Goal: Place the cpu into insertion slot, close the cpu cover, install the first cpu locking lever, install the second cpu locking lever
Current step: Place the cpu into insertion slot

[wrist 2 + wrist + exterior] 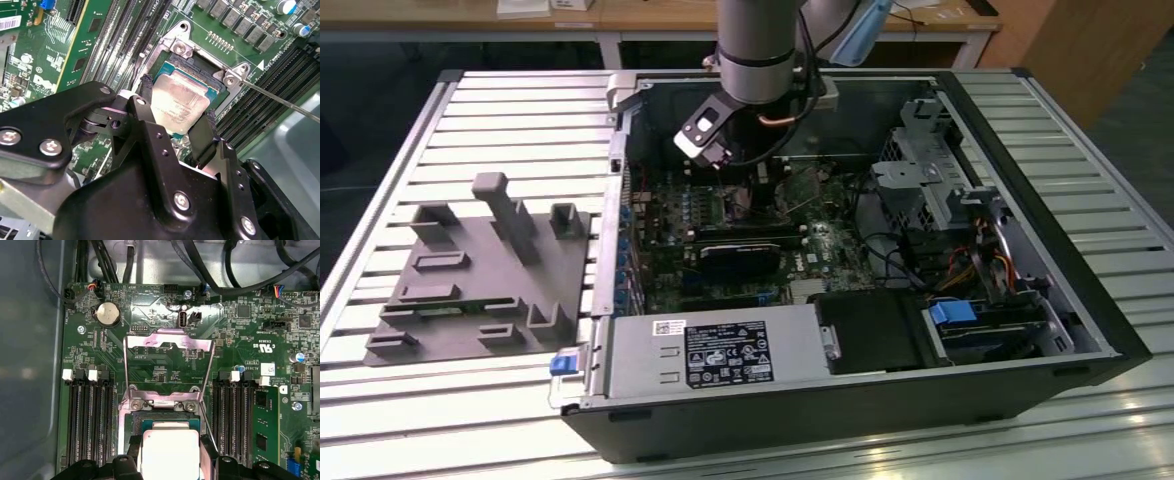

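We've got the end effector (178, 102) clamped on the chip (182, 95), fingers (146, 92) on two opposite edges, right over the socket (195, 64) in the second wrist view. Can't tell if it's fully seated. We'd call this step one, placing. Seating wants the chip flat and square to the rim. Beyond it, in the first wrist view, the cover (169, 343) stands flipped open.

a silver-grey metal table (520, 110) of long ribbed slats spans most of the exterior view, with soft glare on the slats nearest the camera. behind it stands a light wooden desk (654, 15) on white legs (604, 45). at the exterior view's right is a brown wooden panel (1094, 50), possibly a cabinet side, above dark floor (1147, 130).
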Motion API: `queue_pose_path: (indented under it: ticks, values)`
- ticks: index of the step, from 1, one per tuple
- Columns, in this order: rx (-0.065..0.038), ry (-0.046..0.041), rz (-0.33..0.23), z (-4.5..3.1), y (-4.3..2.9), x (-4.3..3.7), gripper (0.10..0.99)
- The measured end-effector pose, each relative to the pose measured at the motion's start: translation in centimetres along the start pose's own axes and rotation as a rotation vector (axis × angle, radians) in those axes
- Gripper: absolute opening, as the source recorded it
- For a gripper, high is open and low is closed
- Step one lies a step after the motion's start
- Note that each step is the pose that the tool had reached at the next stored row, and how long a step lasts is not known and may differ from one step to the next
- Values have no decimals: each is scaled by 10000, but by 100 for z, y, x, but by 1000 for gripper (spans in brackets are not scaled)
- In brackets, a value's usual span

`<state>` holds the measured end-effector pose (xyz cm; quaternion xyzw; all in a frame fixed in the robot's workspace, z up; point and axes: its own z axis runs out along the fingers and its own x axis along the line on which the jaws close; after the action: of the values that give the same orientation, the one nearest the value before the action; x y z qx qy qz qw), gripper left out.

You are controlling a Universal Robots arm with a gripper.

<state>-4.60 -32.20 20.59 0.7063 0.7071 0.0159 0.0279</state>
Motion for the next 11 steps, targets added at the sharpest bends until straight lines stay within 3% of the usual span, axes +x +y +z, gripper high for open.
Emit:
queue_pose_path:
  ticks: [11]
  values:
    - [0,1,-1,71,-25,50,537]
